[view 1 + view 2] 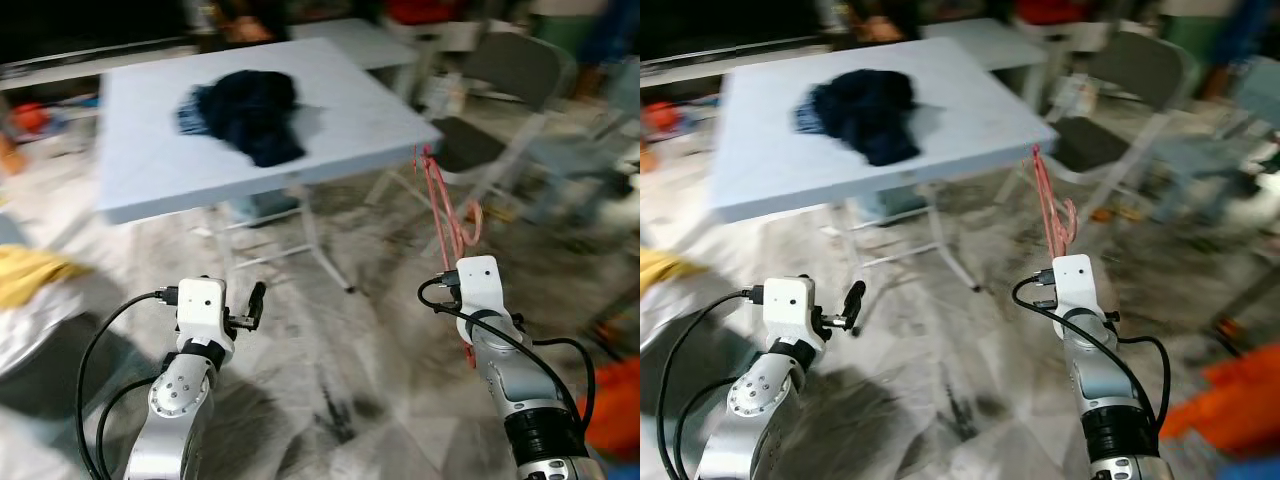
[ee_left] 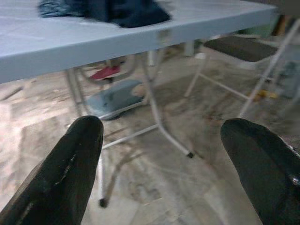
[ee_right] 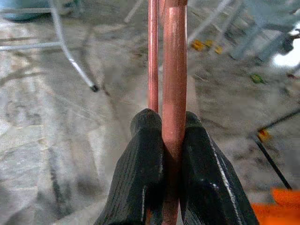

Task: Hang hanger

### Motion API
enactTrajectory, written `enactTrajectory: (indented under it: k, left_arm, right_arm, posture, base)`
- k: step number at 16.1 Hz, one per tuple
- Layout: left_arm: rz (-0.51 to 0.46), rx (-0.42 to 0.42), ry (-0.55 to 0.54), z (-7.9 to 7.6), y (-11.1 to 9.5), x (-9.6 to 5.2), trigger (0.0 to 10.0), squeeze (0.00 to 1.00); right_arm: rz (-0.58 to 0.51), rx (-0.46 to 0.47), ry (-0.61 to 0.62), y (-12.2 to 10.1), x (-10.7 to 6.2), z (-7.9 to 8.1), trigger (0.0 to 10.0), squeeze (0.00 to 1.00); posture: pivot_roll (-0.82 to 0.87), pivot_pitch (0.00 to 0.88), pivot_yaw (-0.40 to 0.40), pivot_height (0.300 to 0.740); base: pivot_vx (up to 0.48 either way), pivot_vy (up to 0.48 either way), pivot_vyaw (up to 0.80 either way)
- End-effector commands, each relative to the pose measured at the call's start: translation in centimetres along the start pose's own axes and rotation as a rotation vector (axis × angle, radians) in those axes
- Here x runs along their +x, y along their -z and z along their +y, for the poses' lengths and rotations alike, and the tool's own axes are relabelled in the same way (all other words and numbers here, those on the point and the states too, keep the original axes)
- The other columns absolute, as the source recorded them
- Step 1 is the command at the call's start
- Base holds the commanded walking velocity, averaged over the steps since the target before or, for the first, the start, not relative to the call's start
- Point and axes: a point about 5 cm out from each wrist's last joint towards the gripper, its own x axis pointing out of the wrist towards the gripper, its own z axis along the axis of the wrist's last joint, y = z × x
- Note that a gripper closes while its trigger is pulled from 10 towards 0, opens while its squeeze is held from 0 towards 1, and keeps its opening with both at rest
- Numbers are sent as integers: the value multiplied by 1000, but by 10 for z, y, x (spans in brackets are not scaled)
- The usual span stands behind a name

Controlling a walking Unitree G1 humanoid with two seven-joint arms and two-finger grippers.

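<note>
A pink plastic hanger (image 1: 447,208) stands upright above my right wrist, its top near the corner of the grey folding table (image 1: 350,150). My right gripper (image 3: 171,136) is shut on the hanger's bar (image 3: 174,70), both black fingers pressed against it. My left gripper (image 2: 164,140) is open and holds nothing, its fingers (image 2: 70,168) spread wide toward the table legs. In the left eye view the left gripper (image 1: 255,303) hovers low at the left, above the floor. A dark blue garment (image 1: 245,110) lies bunched on the tabletop.
A grey folding chair (image 1: 500,110) stands right of the table. Yellow and white cloth (image 1: 30,285) lies at the far left in a grey basket. Something orange (image 1: 615,405) sits at the lower right. Marbled floor (image 1: 330,370) stretches between my arms.
</note>
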Motion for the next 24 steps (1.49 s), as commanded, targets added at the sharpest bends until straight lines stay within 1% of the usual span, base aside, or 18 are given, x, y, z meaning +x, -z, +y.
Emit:
enactTrajectory:
  k: [1,4,7,8,10,11,12,13,15,16,17,19,20,23,24]
  left_arm:
    - [21,-1,6,2,3,1,10000,0]
    - [27,-8,13,1,2,2,10000,0]
    - [29,-6,12,2,1,4,10000,0]
    - [30,-6,13,2,1,4,10000,0]
    - [37,-7,26,0,1,5,10000,0]
    - [37,-7,29,0,0,5,10000,0]
    - [37,-8,32,-1,0,5,10000,0]
    - [37,-4,34,-1,0,5,10000,0]
    - [12,6,42,-1,-2,6,10000,0]
    - [1,-5,83,-6,-3,4,10000,0]
    - [11,-1,90,-7,-3,4,10000,0]
    - [3,-23,98,-8,-3,3,10000,0]
    - [4,-16,97,-8,-2,4,10000,0]
    - [34,-2,87,0,7,4,10000,0]
    - [54,10,74,7,13,4,10000,0]
  right_arm:
    - [-19,12,12,-8,0,-3,10000,0]
    - [-17,21,6,-9,1,-1,10000,0]
    - [7,76,1,-10,1,-1,10000,0]
    - [21,70,-5,-9,2,1,10000,0]
    - [-8,53,-13,-13,1,5,10000,0]
    - [-4,111,-38,-15,0,8,10000,0]
    - [-36,117,-35,-18,0,8,10000,0]
    - [-62,101,-11,-20,0,7,10000,0]
    - [-62,83,2,-22,0,6,10000,0]
    - [-56,130,19,-21,0,2,10000,0]
    - [-56,145,28,-20,0,1,10000,0]
    - [-55,151,35,-19,0,1,10000,0]
    - [-45,168,38,-18,0,2,10000,0]
    - [10,164,46,-9,2,8,10000,0]
    - [31,163,34,-4,3,13,10000,0]
  posture:
    - [-72,0,23,740]
    - [-70,0,21,740]
    - [-71,0,21,740]
    - [-71,0,21,740]
    - [-72,0,20,740]
    - [-71,0,20,740]
    - [-71,0,21,740]
    - [-71,0,21,740]
    - [-72,0,22,740]
    - [-71,0,22,740]
    - [-71,0,22,740]
    - [-69,0,27,740]
    - [-68,0,31,740]
    - [-56,0,39,740]
    - [-52,0,40,740]
  base:
    - [0,289,-800]
    - [0,404,-800]
    - [0,461,0]
    - [0,465,0]
    - [0,465,0]
    - [0,465,0]
    - [0,469,0]
    - [0,465,0]
    - [0,0,0]
    - [0,0,0]
    - [0,0,0]
    - [0,0,0]
    - [0,0,0]
    - [0,0,0]
    - [0,0,0]
